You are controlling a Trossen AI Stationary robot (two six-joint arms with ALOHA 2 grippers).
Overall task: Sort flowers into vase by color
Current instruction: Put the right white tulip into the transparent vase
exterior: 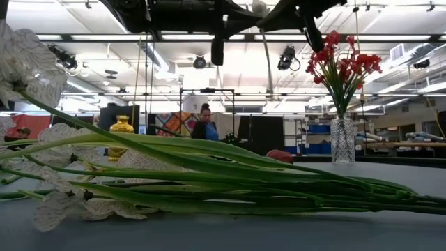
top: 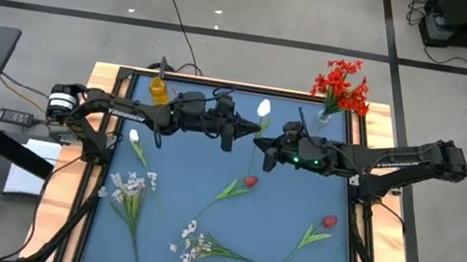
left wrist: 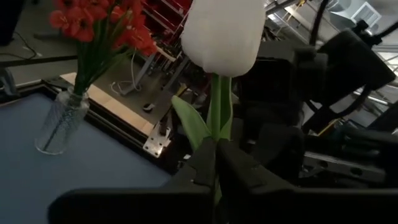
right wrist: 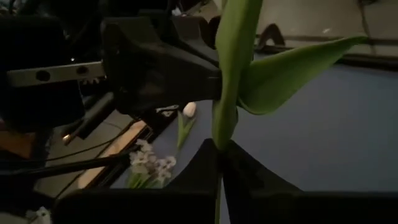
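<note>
Both grippers meet above the table's far middle, each shut on one white tulip (top: 263, 109). My left gripper (top: 250, 134) reaches in from the left and my right gripper (top: 266, 146) from the right. The left wrist view shows the white blossom (left wrist: 224, 31) just beyond my left gripper (left wrist: 216, 158). In the right wrist view, my right gripper (right wrist: 219, 152) is on the stem below a leaf (right wrist: 292, 71). A yellow vase (top: 158, 91) stands at the far left. A clear glass vase (top: 324, 119) at the far right holds red blossom clusters (top: 342, 84). My left gripper pinches the tulip's stem (left wrist: 219, 127) between its two fingers, just under the blossom and beside a leaf, coming level from the table's left. The tulip is lifted clear, blossom up. My right gripper pinches the same stem (right wrist: 221, 127) farther down, below the leaf, coming from the table's right, fingers across the stem.
On the blue mat lie another white tulip (top: 134, 137), two sprays of small white blossoms (top: 126, 187) (top: 197, 243) and two red buds (top: 250, 182) (top: 329, 221). Close to the low camera lie a spray's green stalks (exterior: 230, 174). A person (exterior: 206, 125) stands in the room beyond.
</note>
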